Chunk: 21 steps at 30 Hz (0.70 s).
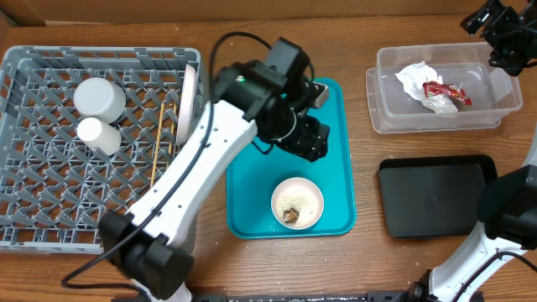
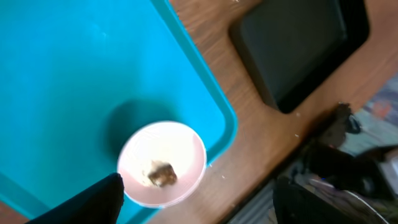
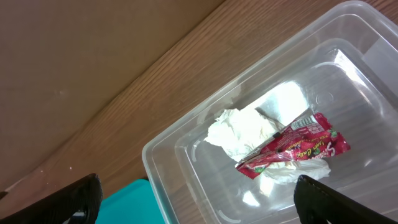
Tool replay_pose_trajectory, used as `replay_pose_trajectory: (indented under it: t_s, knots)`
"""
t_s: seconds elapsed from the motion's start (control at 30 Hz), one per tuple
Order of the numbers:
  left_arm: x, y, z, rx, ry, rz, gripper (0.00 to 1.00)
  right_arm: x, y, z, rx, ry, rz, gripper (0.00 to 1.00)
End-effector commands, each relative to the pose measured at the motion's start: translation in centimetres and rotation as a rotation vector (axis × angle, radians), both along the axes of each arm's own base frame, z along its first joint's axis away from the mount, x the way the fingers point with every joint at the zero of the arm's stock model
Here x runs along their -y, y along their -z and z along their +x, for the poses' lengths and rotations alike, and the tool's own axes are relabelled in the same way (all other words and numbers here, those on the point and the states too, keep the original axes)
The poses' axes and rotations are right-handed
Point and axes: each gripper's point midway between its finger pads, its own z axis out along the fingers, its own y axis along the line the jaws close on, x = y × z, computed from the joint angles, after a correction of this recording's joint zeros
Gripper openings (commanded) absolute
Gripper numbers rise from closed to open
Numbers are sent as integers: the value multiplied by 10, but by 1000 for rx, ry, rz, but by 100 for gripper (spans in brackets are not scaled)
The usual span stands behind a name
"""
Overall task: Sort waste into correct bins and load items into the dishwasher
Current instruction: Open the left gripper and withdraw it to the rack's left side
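Observation:
One small white bowl (image 1: 297, 203) holding brown food scraps (image 1: 291, 215) sits on the teal serving tray (image 1: 252, 193). My left gripper (image 1: 309, 141) hovers over the tray just beyond that bowl, open and empty. In the left wrist view the bowl (image 2: 163, 163) lies near its left finger (image 2: 87, 202). The grey dish rack (image 1: 50, 210) holds a white cup (image 1: 99, 96), another small white bowl (image 1: 98, 134), chopsticks (image 1: 159, 138) and an upright plate (image 1: 186, 105). The clear tub (image 1: 394, 117) contains a crumpled napkin (image 3: 242, 130) and red wrapper (image 3: 292, 149). My right gripper (image 1: 503, 38) hangs open above the tub.
A shallow black tray (image 1: 436, 195) lies right of the teal tray, in front of the clear tub. The left arm stretches diagonally from the table's front edge across the rack's right side. Brown cardboard lines the table's far edge.

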Motion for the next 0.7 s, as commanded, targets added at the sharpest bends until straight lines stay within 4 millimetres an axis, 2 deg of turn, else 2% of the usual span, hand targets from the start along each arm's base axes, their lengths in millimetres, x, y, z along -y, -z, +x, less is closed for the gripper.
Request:
replay_pose_trajectory:
  t_s: [0.0, 0.07, 0.13, 0.27, 0.37, 0.43, 0.53, 0.6, 0.67]
  knots:
    - [-13, -14, 22, 102, -49, 28, 79, -3, -27, -5, 55, 1, -20, 100]
    - [-26, -33, 38, 171, -98, 40, 80, -3, -27, -5, 55, 1, -20, 100]
    - [-48, -59, 54, 253, -164, 68, 83, -3, -27, -5, 55, 1, -20, 100]
    - [-108, -122, 78, 428, -336, 130, 85, -3, -27, -5, 55, 1, -20, 100]
    - [-154, -167, 86, 540, -471, 132, 87, -3, -27, -5, 55, 1, -20, 100]
    - [-190, -195, 86, 603, -579, 122, 96, -3, -27, -5, 55, 1, -20, 100]
    - [-250, -219, 80, 643, -776, 126, 98, -3, -27, -5, 55, 1, -20, 100]
    - [-300, -223, 75, 643, -939, 164, 100, -3, -27, -5, 55, 1, -20, 100]
    - [-336, -219, 71, 620, -1054, 187, 100, -3, -27, -5, 55, 1, -20, 100]
